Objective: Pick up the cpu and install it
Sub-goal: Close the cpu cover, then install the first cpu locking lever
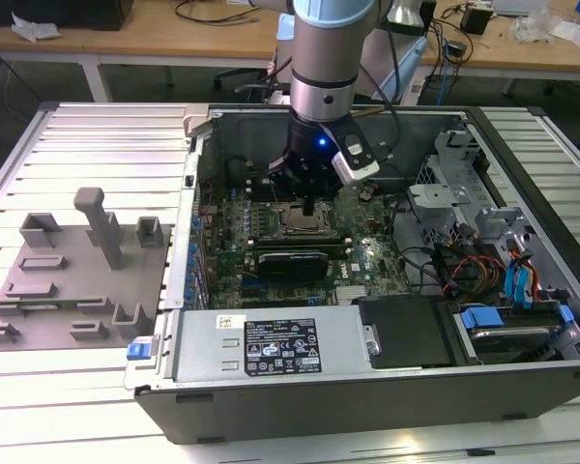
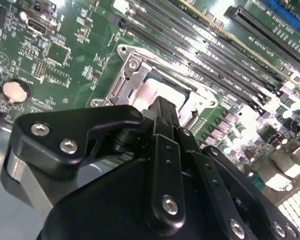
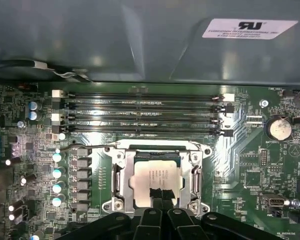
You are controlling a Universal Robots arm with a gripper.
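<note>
computer case (image 1: 367,401) open on slatted table (image 1: 97,135) | grey fixture (image 1: 68,290) at exterior view's left | coin battery (image 3: 279,128) near memory slots (image 3: 142,112)

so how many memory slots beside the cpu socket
8, four on each side of the socket; between socket and case wall: first slot nearest the socket, second slot, third slot, fourth slot nearest the wall.

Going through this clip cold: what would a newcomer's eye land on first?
The robot arm reaching into the open computer case at the exterior view's middle grabs the eye. In the first wrist view the pale cpu sits inside its metal socket frame, the shut gripper at one edge of it. A grey plastic fixture stands at the exterior view's left.
</note>
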